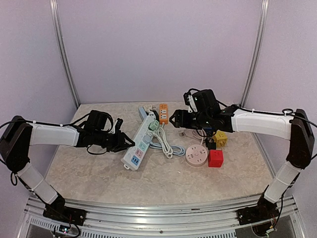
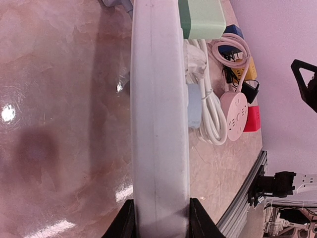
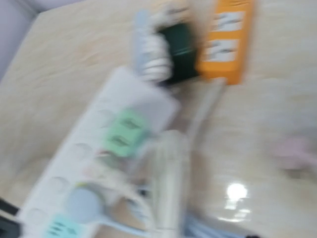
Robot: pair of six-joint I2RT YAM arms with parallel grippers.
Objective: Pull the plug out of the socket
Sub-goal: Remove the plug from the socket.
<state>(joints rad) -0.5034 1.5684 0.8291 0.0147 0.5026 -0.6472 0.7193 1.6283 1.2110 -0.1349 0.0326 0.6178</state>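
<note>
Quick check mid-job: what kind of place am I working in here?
Probably a lab robot cell, not a home: plain panel walls on metal posts, a metal rail at the near edge, and power strips staged on a marble-look table.

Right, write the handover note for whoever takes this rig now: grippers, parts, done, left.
Left gripper: shut on the near end of the white power strip, which is held up off the table.
Right gripper: hovering to the right of the strip's far end, beside the orange strip. Its wrist view is blurred, so jaws and contents are unreadable.
Done: strip braced by the left gripper.
Left: a blue-grey plug sits in the strip. Probably grip it with the right gripper and pull it free.
</note>
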